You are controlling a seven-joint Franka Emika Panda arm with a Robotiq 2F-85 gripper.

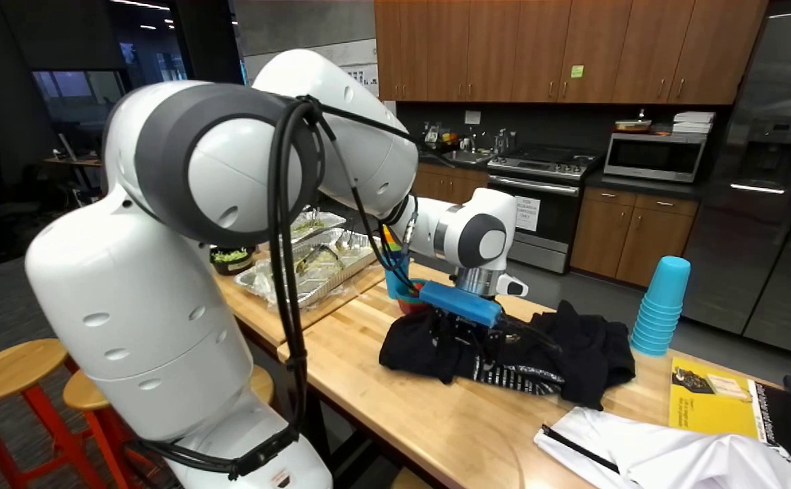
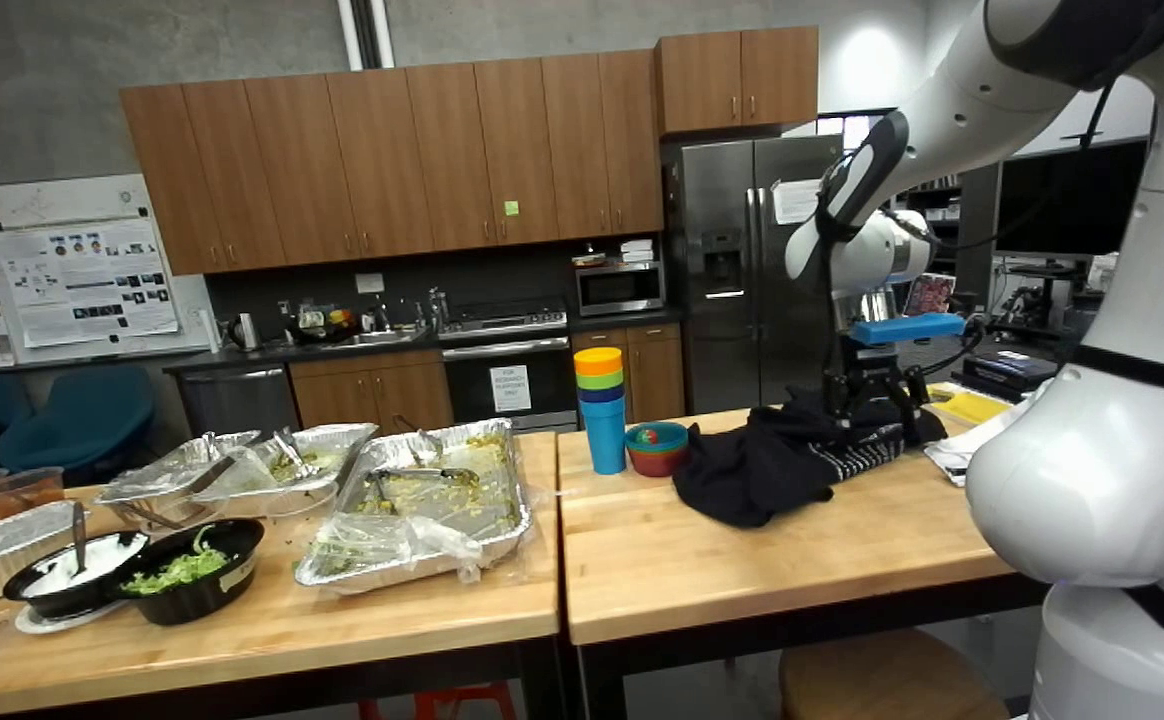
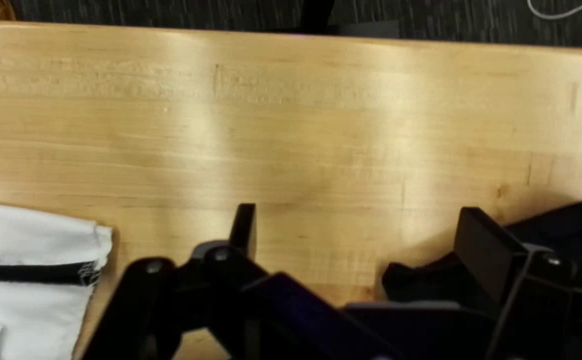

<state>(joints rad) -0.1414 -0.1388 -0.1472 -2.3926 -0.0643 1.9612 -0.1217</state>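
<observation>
Left to right in both exterior views, the pale wooden counter (image 2: 742, 565) carries stacked multicoloured plastic cups (image 2: 603, 425), nested round teal-and-red bowls (image 2: 656, 459), a crumpled black cloth garment (image 2: 757, 475) beneath the black end effector (image 3: 358, 209), its jaws spread wide, and white black-striped fabric (image 1: 667, 451).

Crumpled black cloth garment (image 2: 752, 480): white-bar print. Rumpled white cloth (image 1: 681, 451): black stripe. Tapered plastic cup stack (image 1: 659, 309): plain turquoise. Tall plastic cup stack (image 2: 603, 420): orange-yellow, green, navy, blue. Two-fingered gripper (image 3: 358, 220): black. Oblong block (image 1: 460, 303): blue.
</observation>
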